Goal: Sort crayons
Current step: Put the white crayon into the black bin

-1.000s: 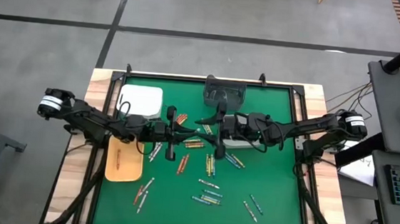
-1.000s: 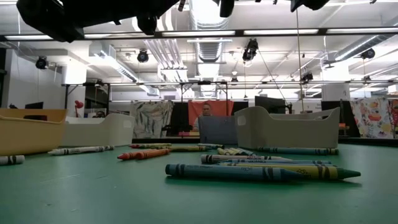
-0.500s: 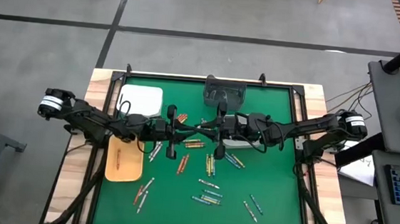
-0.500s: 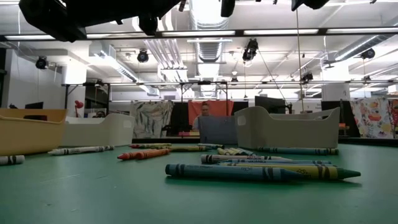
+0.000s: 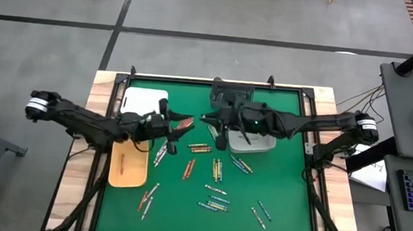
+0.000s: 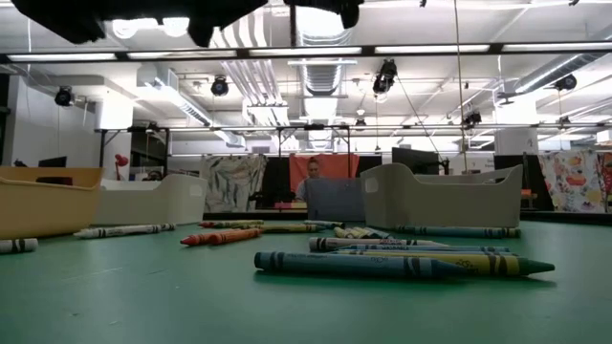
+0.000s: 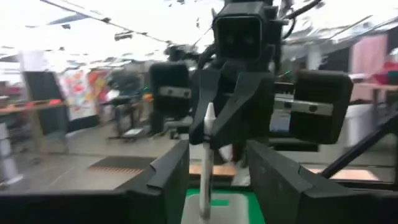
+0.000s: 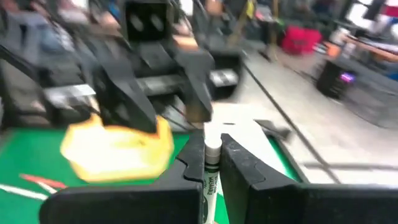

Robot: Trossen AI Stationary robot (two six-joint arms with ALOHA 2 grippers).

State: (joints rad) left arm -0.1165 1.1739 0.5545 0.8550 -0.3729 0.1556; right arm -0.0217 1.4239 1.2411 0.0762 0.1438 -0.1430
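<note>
Above the middle of the green mat my two grippers face each other. My right gripper (image 5: 208,119) (image 8: 212,171) is shut on a white crayon (image 8: 211,163). My left gripper (image 5: 178,123) (image 7: 214,180) is open; its fingers stand on either side of that crayon's lower end (image 7: 204,208) without touching it. Several other crayons (image 5: 215,169) (image 6: 402,263) lie flat and scattered on the mat. My right gripper pinches the white crayon's shaft (image 7: 208,144) between its two fingers (image 8: 244,167). The fingers come about level from the table's right and lie across it. The crayon stands roughly upright, pointed tip (image 7: 210,112) up, lifted clear of the mat.
A white tray (image 5: 145,102) and a tan tray (image 5: 128,167) sit at the mat's left. A grey bin (image 5: 230,97) stands at the far edge. A white bin (image 5: 256,143) lies under my right arm. In the low view a person (image 6: 314,172) shows beyond the table.
Both grippers have stayed about level and at about the same height. My right gripper has gone toward the table's far edge. My left arm has drawn back a little toward the left.
</note>
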